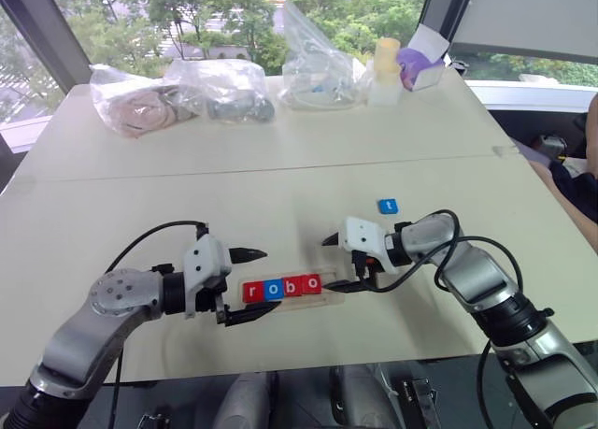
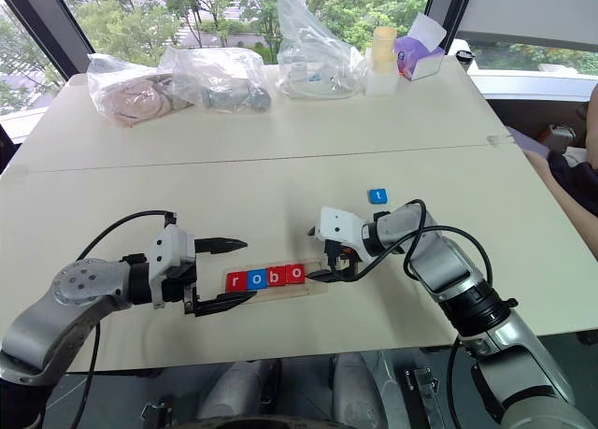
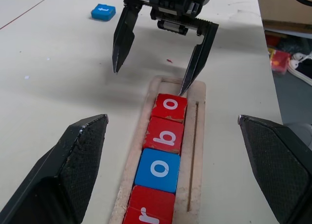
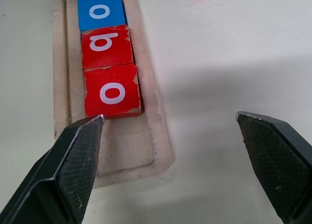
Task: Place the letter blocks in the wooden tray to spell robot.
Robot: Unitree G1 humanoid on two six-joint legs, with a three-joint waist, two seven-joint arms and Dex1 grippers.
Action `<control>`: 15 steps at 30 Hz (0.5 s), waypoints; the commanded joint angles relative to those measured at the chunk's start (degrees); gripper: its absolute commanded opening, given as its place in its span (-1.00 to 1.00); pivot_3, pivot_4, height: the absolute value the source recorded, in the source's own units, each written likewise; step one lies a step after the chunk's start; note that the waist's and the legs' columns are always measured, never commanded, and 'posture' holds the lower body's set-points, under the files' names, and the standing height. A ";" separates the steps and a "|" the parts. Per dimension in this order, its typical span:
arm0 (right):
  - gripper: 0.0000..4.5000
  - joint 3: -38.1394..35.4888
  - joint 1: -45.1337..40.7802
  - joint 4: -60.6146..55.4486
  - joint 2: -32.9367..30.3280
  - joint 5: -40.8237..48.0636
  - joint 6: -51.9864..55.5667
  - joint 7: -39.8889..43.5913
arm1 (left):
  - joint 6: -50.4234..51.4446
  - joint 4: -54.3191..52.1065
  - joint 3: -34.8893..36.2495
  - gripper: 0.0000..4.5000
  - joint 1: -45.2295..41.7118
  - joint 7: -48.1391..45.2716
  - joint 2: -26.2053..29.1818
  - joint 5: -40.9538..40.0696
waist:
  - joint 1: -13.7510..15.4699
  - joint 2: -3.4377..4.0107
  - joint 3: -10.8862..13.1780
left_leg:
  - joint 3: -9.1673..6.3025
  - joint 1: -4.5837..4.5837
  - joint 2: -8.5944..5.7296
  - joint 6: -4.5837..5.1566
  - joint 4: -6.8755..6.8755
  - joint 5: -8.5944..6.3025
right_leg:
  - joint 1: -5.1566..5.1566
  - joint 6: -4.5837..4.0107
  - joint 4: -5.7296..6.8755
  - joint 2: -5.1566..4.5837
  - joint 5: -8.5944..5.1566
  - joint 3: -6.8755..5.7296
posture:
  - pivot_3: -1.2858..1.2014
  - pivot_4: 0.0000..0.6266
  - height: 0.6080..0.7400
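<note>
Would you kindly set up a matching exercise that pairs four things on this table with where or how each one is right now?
Things:
1. blue t block
2. blue o block
3. right pincer
4. left pincer

States:
A. open, at the wooden tray's empty end
B. on the bare table, outside the tray
C. open, at the tray's r end
D. in the tray, between r and b

Pairs: 1-B, 2-D, 3-A, 4-C
</note>
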 commanded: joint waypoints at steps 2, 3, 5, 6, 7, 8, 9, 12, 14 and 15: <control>0.99 -0.71 -1.56 0.38 -1.43 -2.68 -2.27 -1.04 | -0.40 -2.11 0.10 1.00 -0.17 0.21 -0.18 -0.44 | 0.03 0.00 0.00 | 0.00 0.00 0.00 0.00 0.00 0.00 | 0.00 0.00 0.00 0.01 0.00 0.00 | 0.03 -0.52 1.00; 0.99 -2.65 -2.13 0.72 -2.06 -2.41 -1.60 -1.72 | -0.42 -2.04 0.06 1.00 -0.19 0.23 -0.24 -0.42 | 0.04 0.00 0.00 | 0.00 0.00 0.00 0.00 0.00 0.00 | 0.00 0.00 0.00 0.03 0.00 0.00 | 0.03 -0.52 1.00; 0.99 -6.16 -3.02 0.76 -2.50 -1.06 0.30 -3.20 | -0.51 -1.90 0.03 1.00 -0.21 0.21 -0.33 -0.37 | 0.10 0.00 0.00 | 0.01 0.00 -0.01 0.00 0.01 0.00 | 0.00 0.00 0.00 0.03 0.00 0.00 | 0.03 -0.52 1.00; 0.99 -8.75 -3.49 0.36 -2.33 -0.05 2.93 -5.09 | -0.63 -1.75 -0.07 1.00 -0.25 0.20 -0.42 -0.26 | 0.11 0.00 0.00 | 0.01 0.00 -0.01 0.00 0.01 0.00 | 0.00 0.00 0.00 0.02 0.00 0.00 | 0.03 -0.52 1.00; 0.99 -11.56 -3.84 -0.20 -1.67 0.57 6.17 -8.05 | -0.74 -1.58 -0.17 1.00 -0.34 0.21 -0.57 -0.18 | 0.11 0.00 0.00 | 0.01 0.00 -0.01 0.00 0.00 0.00 | 0.00 0.00 0.00 0.01 0.00 0.00 | 0.03 -0.52 1.00; 0.99 -13.63 -4.07 -0.67 -0.95 0.89 9.24 -10.80 | -0.83 -1.43 -0.24 1.00 -0.39 0.22 -0.69 -0.11 | 0.13 0.00 0.00 | 0.01 -0.01 -0.01 0.00 0.00 0.00 | 0.00 0.00 0.00 -0.01 0.00 0.01 | 0.03 -0.52 1.00; 0.99 -14.89 -4.20 -1.11 -0.41 1.07 11.43 -12.68 | -0.91 -1.31 -0.26 1.00 -0.40 0.19 -0.76 -0.06 | 0.14 0.00 0.00 | 0.00 -0.01 -0.01 0.00 0.00 0.00 | 0.00 0.00 0.00 -0.01 0.00 0.01 | 0.03 -0.52 1.00; 0.99 -18.82 -4.98 -0.29 3.54 -2.67 19.22 -25.11 | -1.40 -0.67 -0.81 1.00 -0.76 0.01 -1.29 0.44 | 0.04 -0.02 -0.02 | -0.02 0.00 0.00 0.00 -0.02 0.00 | -0.02 -0.01 0.00 -0.02 0.00 0.01 | 0.03 -0.52 1.00; 0.99 -21.88 -4.88 0.28 6.91 -4.73 25.15 -33.44 | -1.73 -0.11 -1.46 1.00 -1.40 -0.19 -1.81 0.85 | 0.05 0.00 -0.01 | -0.01 0.00 0.01 -0.02 -0.05 0.01 | -0.05 -0.02 0.03 -0.02 0.01 0.03 | 0.03 -0.52 1.00; 0.99 -23.12 -4.21 -0.29 8.43 -4.98 27.61 -36.09 | -1.90 0.25 -1.78 1.00 -1.82 -0.31 -2.06 1.03 | 0.09 0.01 -0.02 | 0.00 -0.02 0.00 -0.05 -0.05 0.03 | -0.09 -0.02 0.04 -0.02 0.01 0.05 | 0.03 -0.52 1.00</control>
